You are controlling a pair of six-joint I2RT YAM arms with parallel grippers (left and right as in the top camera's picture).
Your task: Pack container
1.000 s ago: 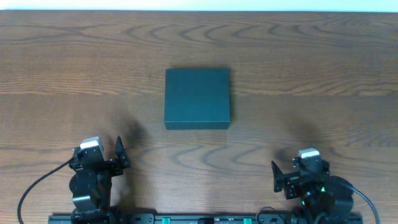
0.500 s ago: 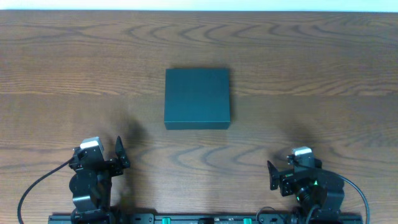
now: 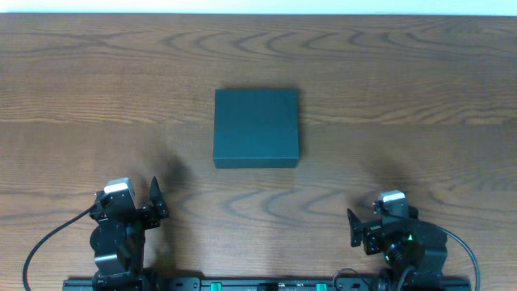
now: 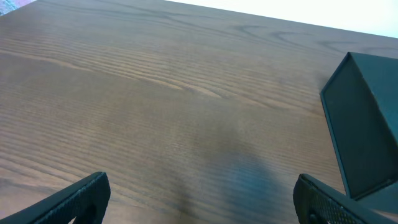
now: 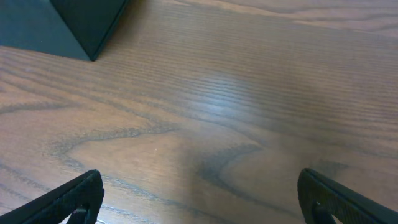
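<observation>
The container [image 3: 256,128], a dark teal-green square box with its lid shut, lies at the table's middle. It also shows at the right edge of the left wrist view [image 4: 367,124] and the top left corner of the right wrist view [image 5: 62,25]. My left gripper [image 3: 129,210] sits near the front left edge, open and empty, its fingertips wide apart over bare wood [image 4: 199,199]. My right gripper [image 3: 380,226] sits near the front right edge, open and empty [image 5: 199,199]. Both are well short of the box. No snack packets are in view.
The wooden table [image 3: 420,97] spreads around the box. A dark rail with the arm bases [image 3: 258,284] runs along the front edge. A cable [image 3: 48,242] loops by the left arm.
The right arm has shifted slightly left and down toward the table from a second ago. The left arm and the box have not moved.
</observation>
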